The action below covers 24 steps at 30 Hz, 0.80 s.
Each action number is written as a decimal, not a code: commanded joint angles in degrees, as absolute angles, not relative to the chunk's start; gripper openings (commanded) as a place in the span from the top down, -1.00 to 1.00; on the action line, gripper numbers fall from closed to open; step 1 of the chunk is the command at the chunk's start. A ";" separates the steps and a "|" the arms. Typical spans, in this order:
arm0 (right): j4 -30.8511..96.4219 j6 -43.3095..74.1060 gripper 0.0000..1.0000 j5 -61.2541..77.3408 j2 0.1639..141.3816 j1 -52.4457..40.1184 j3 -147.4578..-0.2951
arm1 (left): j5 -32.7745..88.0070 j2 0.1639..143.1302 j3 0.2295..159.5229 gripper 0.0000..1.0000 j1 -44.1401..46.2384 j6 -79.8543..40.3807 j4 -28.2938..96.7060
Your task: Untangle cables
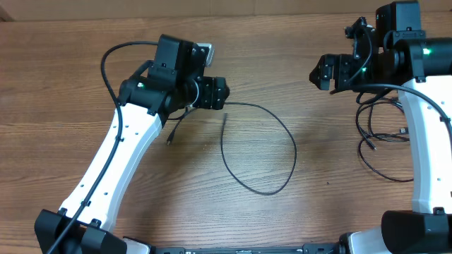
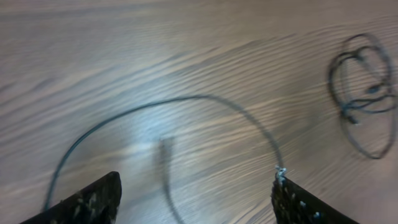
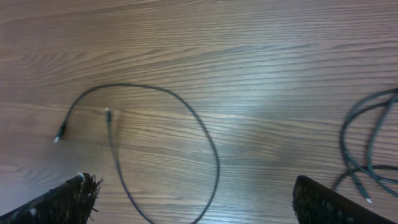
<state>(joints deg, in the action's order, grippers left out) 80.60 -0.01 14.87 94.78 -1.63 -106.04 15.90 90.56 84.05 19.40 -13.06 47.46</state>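
**Surveying the bench [image 1: 70, 85]: one loose cable [image 1: 294, 149], one cable cluster [image 1: 385, 136]**

Edges and room: the bench's far edge runs along the top of the overhead view. The widest bare wood lies left of the left arm [image 1: 120, 148] and along the far side, above the loose cable's loop. A further bare strip separates this loop from the cluster.

Loose cable: it lies mid-bench in an open loop. One plug end [image 1: 224, 117] points inward, just inside the loop. The other plug end [image 1: 168, 142] sits beside the left arm.

Cluster: several thin cords overlap on the right side of the bench, well apart from the loose cable.

Left gripper [image 2: 196, 186]: its fingers are spread wide and hold nothing. It hangs over the loop's left part, near the inward plug end.

Right gripper [image 3: 189, 186]: its fingers are likewise spread and empty. It sits near the far edge, with the loop ahead of it and the cluster off to the side.

Hidden or unclear:
- In the overhead view the left gripper covers the stretch of cable between loop and outer plug.
- The right arm [image 1: 424, 141] crosses over the cluster, so the number of cords cannot be counted.
- The right wrist view cuts the cluster off at its frame edge.
- The left wrist view is blurred; plug detail is unreadable there.
- Both arm bases are cut off at the bottom of the overhead view.
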 commanded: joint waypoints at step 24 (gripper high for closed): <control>73.19 5.56 -0.95 25.21 94.56 -16.36 -70.35 | 2.28 84.42 85.36 -0.64 0.69 -21.10 68.71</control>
<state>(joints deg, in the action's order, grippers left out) 74.46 12.23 22.63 94.94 -11.70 -71.29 4.21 85.23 84.07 1.80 -19.40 68.45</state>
